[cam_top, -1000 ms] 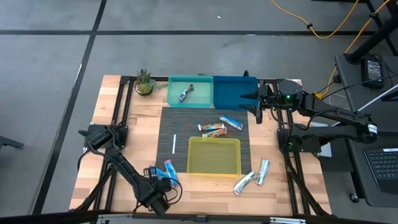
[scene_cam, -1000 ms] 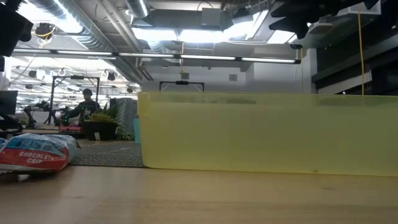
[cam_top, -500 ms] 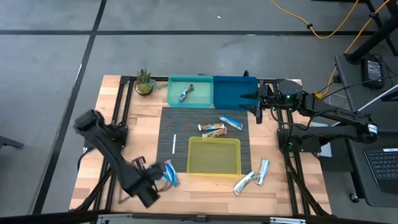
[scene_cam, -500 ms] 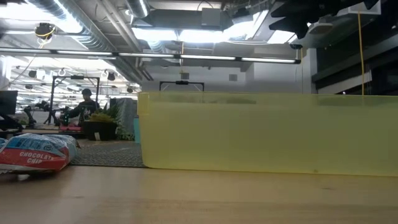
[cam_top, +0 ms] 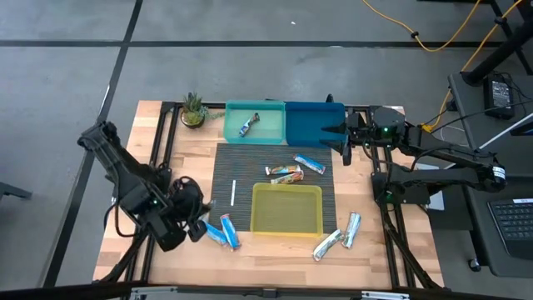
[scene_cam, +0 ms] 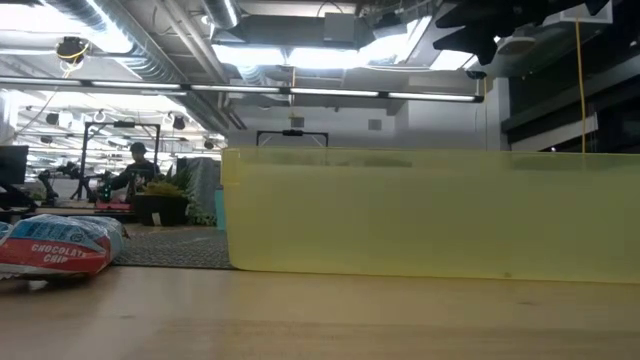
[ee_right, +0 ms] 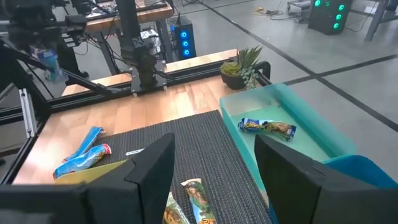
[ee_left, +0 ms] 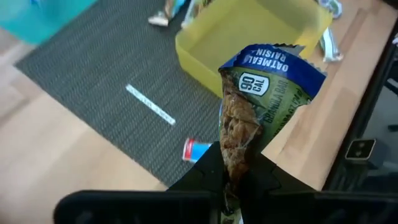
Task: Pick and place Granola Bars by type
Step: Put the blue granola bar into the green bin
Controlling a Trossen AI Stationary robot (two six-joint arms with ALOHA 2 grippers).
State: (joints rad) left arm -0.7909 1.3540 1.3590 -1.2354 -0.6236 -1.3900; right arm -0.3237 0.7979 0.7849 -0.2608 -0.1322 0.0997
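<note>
My left gripper (cam_top: pixel 198 223) hangs above the table's near left, shut on a granola bar (ee_left: pixel 261 93) in a blue-topped wrapper that shows oats. Two blue bars (cam_top: pixel 223 232) lie on the wood beside it. One of them shows in the low view as a chocolate chip bar (scene_cam: pixel 60 245). Three more bars (cam_top: pixel 298 168) lie on the dark mat. A silver-blue pair (cam_top: pixel 340 237) lies at the near right. One bar (cam_top: pixel 250 125) rests in the teal bin (cam_top: pixel 268 138). My right gripper (ee_right: pixel 214 180) waits open over the blue bin's right end (cam_top: pixel 340 133). My left gripper pinches the bar's lower end (ee_left: pixel 235 163) between its two fingers (ee_left: pixel 205 171). The bar stands up out of the fingers, lifted clear of the table, its crimped blue end (ee_left: pixel 273 59) farthest from them. The wrapper is creased in above the hold.
A yellow bin (cam_top: pixel 287 227) stands on the mat's near part, a blue bin (cam_top: pixel 312 137) beside the teal one at the far edge. A thin white stick (cam_top: pixel 233 192) lies on the mat (cam_top: pixel 229 167). A small potted plant (cam_top: pixel 193 110) stands at the far left.
My left gripper has risen from the table's near edge and drawn back toward the far left, rolling as it went. It carries one blue bar up, clear of the wood. The other bars beside it stay where they lay.
</note>
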